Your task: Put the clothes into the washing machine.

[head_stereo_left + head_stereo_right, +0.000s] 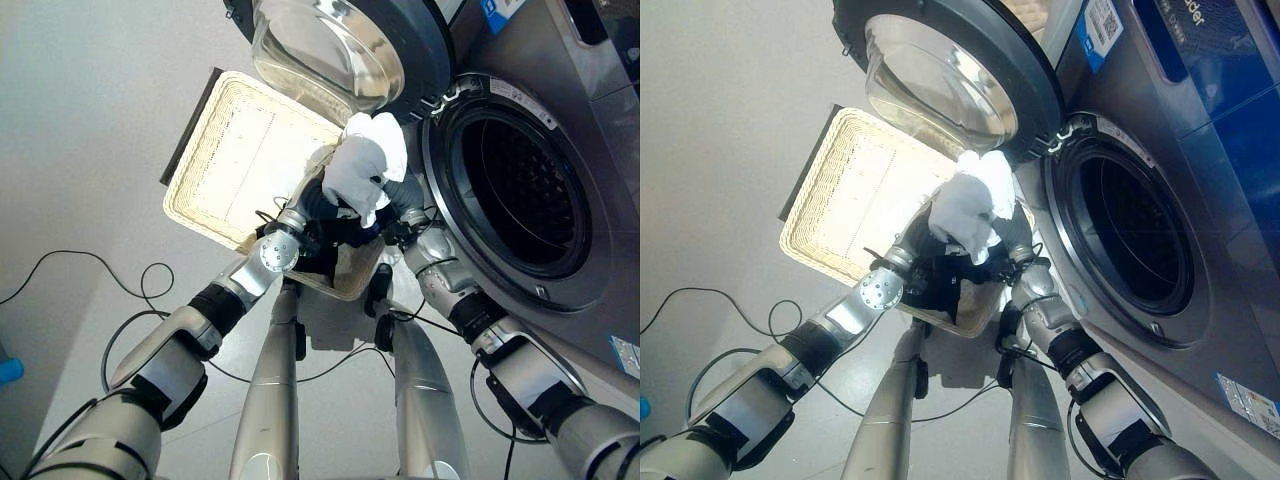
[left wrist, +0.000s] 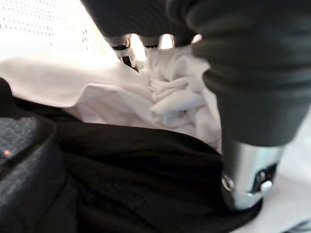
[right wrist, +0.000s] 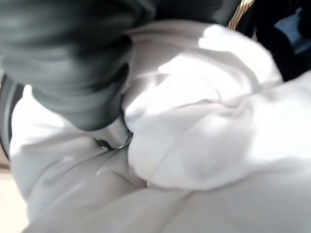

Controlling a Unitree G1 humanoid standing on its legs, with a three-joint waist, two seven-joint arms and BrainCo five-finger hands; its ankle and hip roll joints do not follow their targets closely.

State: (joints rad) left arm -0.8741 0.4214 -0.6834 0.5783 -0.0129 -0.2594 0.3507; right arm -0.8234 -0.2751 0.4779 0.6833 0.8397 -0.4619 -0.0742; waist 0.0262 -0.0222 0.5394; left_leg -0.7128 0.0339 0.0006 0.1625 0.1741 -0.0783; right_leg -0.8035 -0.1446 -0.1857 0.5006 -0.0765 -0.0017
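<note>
Left wrist view, fingers [image 2: 127, 52] spread against white cloth [image 2: 165, 97], black garment [image 2: 136, 179] beneath, right's unclear.

- Two head views look steeply down from above; both share the wicker basket [image 1: 215, 165], white cloth [image 1: 368, 165] and washing machine [image 1: 1160, 190] drum.
- Each wrist view looks along its own hand, pressed close against the white cloth.
</note>
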